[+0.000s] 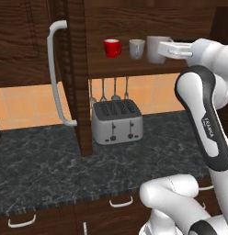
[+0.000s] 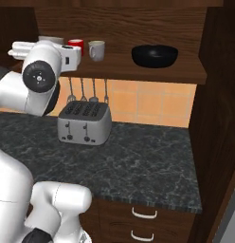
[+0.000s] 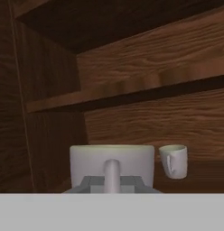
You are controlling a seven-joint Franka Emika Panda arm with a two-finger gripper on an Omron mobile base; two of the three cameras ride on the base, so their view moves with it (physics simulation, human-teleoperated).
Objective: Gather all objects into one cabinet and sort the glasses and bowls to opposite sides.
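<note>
**Off-white mug held at the cabinet shelf**

Off-white and glossy, the nearest mug (image 3: 112, 166) sat right in front of the hand, its handle facing the camera, with the gripper (image 1: 167, 48) clenched on it at the cabinet (image 2: 124, 21) shelf. The jaws were tight on the handle side, as far as the hand view showed. A second off-white mug (image 1: 137, 48) stood just beside it, then the red mug (image 1: 112, 47) further left; the black bowl (image 2: 155, 55) lay well apart at the shelf's right end. The step in hand looked like placing this mug among the others. Next would call for settling it upright on the shelf, releasing and backing straight out without nudging its neighbour. Below, a toaster (image 1: 117, 121) stood on the dark table (image 1: 42, 170).
</note>
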